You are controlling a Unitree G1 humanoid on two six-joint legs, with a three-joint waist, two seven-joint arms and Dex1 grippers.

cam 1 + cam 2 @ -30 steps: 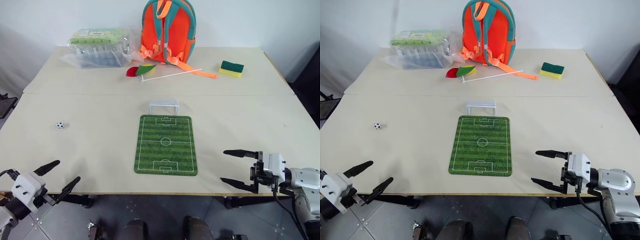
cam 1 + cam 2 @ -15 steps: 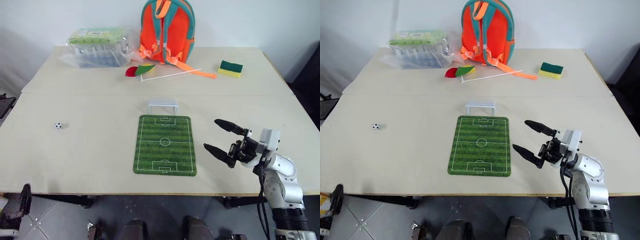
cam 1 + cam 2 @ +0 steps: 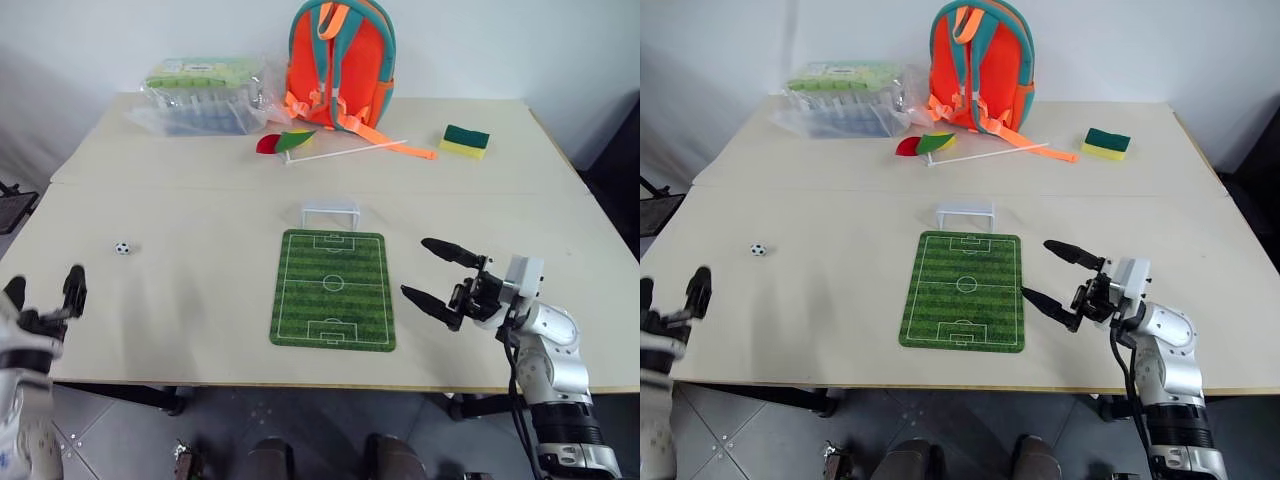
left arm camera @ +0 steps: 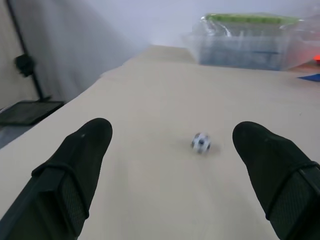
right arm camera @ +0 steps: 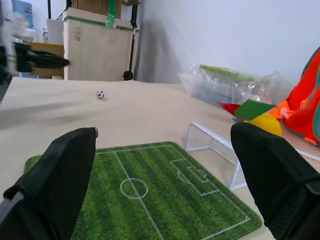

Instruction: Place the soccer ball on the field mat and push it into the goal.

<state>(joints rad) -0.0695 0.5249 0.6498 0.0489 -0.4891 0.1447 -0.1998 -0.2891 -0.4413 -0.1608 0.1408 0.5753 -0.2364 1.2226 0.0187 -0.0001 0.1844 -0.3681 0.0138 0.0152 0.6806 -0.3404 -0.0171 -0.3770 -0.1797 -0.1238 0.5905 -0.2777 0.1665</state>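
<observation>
Left gripper (image 4: 170, 150) first: its jaws are spread wide with nothing between them, low over the near left edge of the tabletop (image 3: 200, 300), and the soccer ball (image 4: 201, 142) sits on the bare surface just ahead of them, lined up with the gap but clear of both fingers. Over to the right gripper (image 3: 445, 279): jaws released as well, nothing held, hovering just beside the right edge of the field mat (image 3: 333, 288) and pointing across it toward the left. From the head camera the soccer ball lies well to the left of the field mat, alone on the tabletop, not on the green at all. The field mat lies flat in the middle of the near half, its long side running away from the robot, and the goal (image 3: 330, 212) stands right at its far end, upright, mouth facing the pitch. Further back, a white stick (image 3: 345, 152) lies on the tabletop with red and green leaf-shaped pieces (image 3: 283, 142) at its left end. Behind that stands an orange backpack (image 3: 341, 62), straps trailing forward. A clear plastic package with a green top (image 3: 205, 93) rests at the far left, and a green-and-yellow sponge (image 3: 465, 140) at the far right.
</observation>
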